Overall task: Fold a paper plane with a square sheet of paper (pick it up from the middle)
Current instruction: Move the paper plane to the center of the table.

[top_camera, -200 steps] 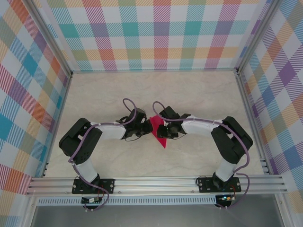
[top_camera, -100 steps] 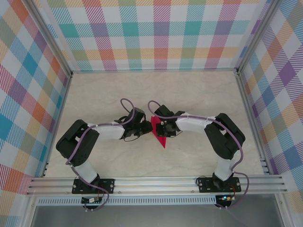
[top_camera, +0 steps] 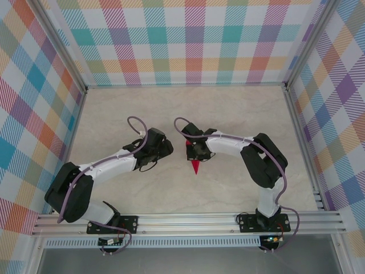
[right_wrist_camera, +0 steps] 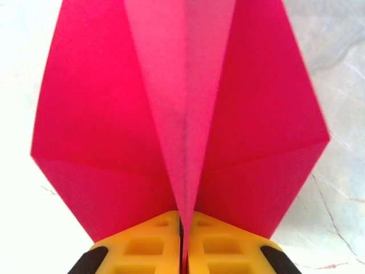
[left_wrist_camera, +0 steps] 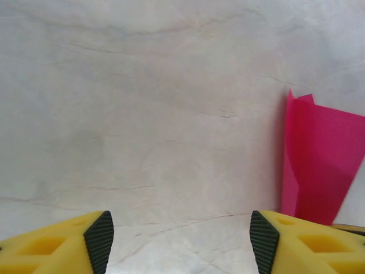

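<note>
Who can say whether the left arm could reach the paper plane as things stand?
Probably yes: the left gripper is open, with only table between it and the paper plane, though the right gripper is shut on its fold.

The left gripper (top_camera: 165,149) is opening its jaws and drawing away from the paper plane (top_camera: 195,166), which is now sitting outside one fingertip (left_wrist_camera: 263,240) instead of between the fingers. The right gripper (right_wrist_camera: 183,242) is closing, its fingers pressing together on the plane's central fold, with the wings spreading beyond the fingertips.
</note>
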Motion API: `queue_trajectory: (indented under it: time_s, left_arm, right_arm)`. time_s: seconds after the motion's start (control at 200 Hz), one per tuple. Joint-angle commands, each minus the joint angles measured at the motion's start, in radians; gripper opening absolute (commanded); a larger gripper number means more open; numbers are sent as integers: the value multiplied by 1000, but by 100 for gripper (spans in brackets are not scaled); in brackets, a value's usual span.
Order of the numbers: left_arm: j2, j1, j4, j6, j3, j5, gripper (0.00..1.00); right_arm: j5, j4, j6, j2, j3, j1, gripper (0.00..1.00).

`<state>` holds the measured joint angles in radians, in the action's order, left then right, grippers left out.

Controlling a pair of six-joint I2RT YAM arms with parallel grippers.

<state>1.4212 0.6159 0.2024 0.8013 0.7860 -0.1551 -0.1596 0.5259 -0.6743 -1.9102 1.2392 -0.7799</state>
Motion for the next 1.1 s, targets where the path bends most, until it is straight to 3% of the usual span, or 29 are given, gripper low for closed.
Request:
queue_trajectory:
  time_s: [0.0, 0.255, 0.465, 0.68, 1.095]
  left_arm:
    - [-36, -22, 66, 8, -25, -75, 73]
    - [-51, -33, 118, 9, -42, -77, 81]
    - [-49, -39, 126, 6, -42, -77, 85]
    - [-72, -54, 170, -3, -44, -109, 89]
    - [-175, -131, 242, -69, -42, -159, 97]
  right_arm:
    - [-35, 37, -20, -52, 45, -7, 9]
    - [-41, 59, -42, -79, 37, -8, 14]
    - [-58, 76, -27, -60, 67, -5, 11]
    - [-79, 86, 23, -71, 178, 23, 10]
    - [-30, 119, 118, -279, 460, 94, 12]
